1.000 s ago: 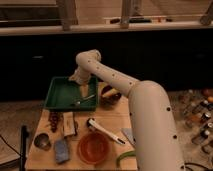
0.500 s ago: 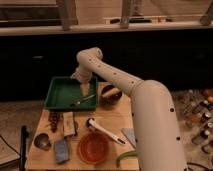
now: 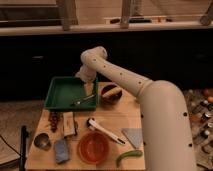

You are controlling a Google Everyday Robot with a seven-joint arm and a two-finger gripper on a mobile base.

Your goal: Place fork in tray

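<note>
You see a green tray (image 3: 60, 92) with a silver fork (image 3: 83, 100) lying in it. The cream-white arm (image 3: 130, 82) reaches over it, and its gripper (image 3: 89, 89), a pale cream colour, hangs above the tray's right side. Beside the tray sits a dark bowl (image 3: 111, 94) with something yellowish inside. The table (image 3: 112, 120) is light tan wood. On it lie an orange-red bowl (image 3: 93, 147), a white utensil (image 3: 106, 131) with a black end, a green vegetable (image 3: 129, 157), a blue-grey sponge (image 3: 61, 150) and a grey metal cup (image 3: 42, 141).
</note>
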